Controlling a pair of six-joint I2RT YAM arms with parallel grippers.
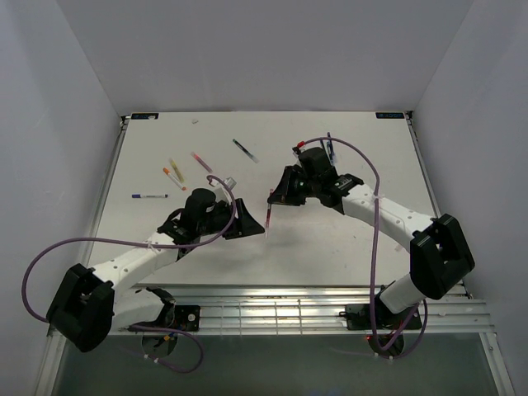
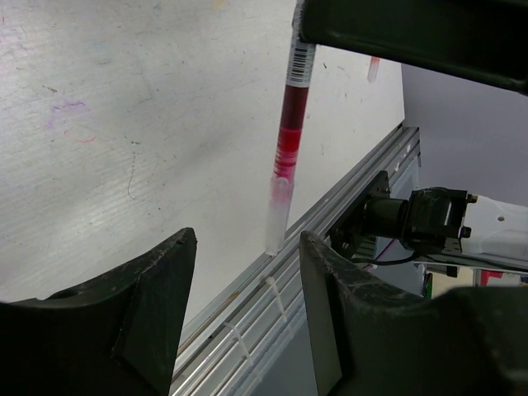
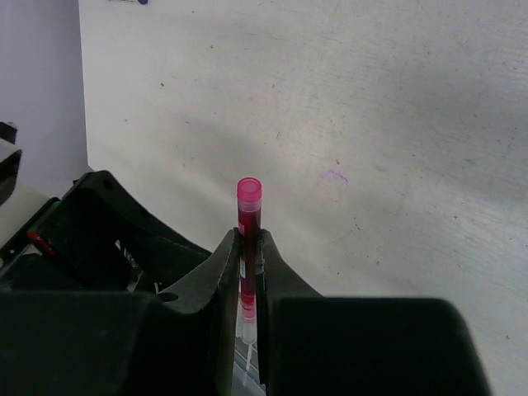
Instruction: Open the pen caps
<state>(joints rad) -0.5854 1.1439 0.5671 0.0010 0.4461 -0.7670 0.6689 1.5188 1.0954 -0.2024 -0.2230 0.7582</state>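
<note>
Red slim plastic pen [image 3: 248, 202] gripped by our right tool [image 3: 248, 239], cap [image 2: 277, 219] apparently on; left tool [image 2: 247, 239] open; other thin pens [image 1: 245, 150] pending.

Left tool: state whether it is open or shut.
Open. The left tool shows fingers apart; the red pen, held by the right tool, hangs ahead of them, ungripped.

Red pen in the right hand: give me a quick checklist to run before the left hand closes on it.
1. Right hand shut on the red pen: ok.
2. Left hand open wide enough for the pen: ok.
3. Pen's pale lower end hanging free below the right hand: ok.
4. That end inside the left hand's gap: cannot tell, depth is unclear in the left wrist view.
5. Loose pens clear of the space between the hands: ok.
</note>
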